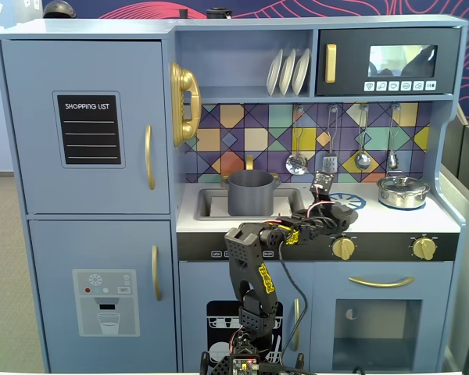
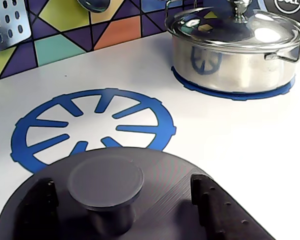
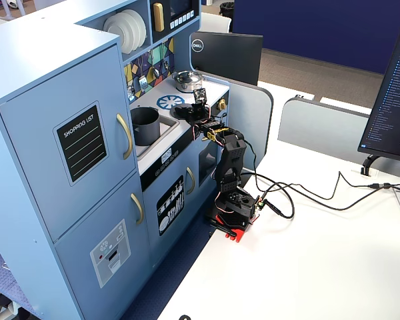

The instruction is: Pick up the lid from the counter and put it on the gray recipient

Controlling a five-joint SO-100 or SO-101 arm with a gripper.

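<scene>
The lid point(image 2: 165, 172), a flat dark-gray disc with a round centre knob point(image 2: 106, 180), lies on the white counter at the near edge of the blue burner ring point(image 2: 90, 125). My gripper point(image 2: 122, 186) is open, one finger on each side of the knob with a gap on both sides. In a fixed view the gripper point(image 1: 334, 208) is low over the lid point(image 1: 344, 212), right of the gray recipient point(image 1: 251, 193), which stands uncovered in the sink. Another fixed view shows the recipient point(image 3: 145, 125) and the gripper point(image 3: 189, 111) over the counter.
A shiny silver pot with its own lid point(image 2: 235, 50) stands on the right burner, close behind the gripper; it also shows in a fixed view point(image 1: 403, 191). Utensils hang on the tiled back wall point(image 1: 297, 160). The sink's rim point(image 1: 189, 205) surrounds the recipient.
</scene>
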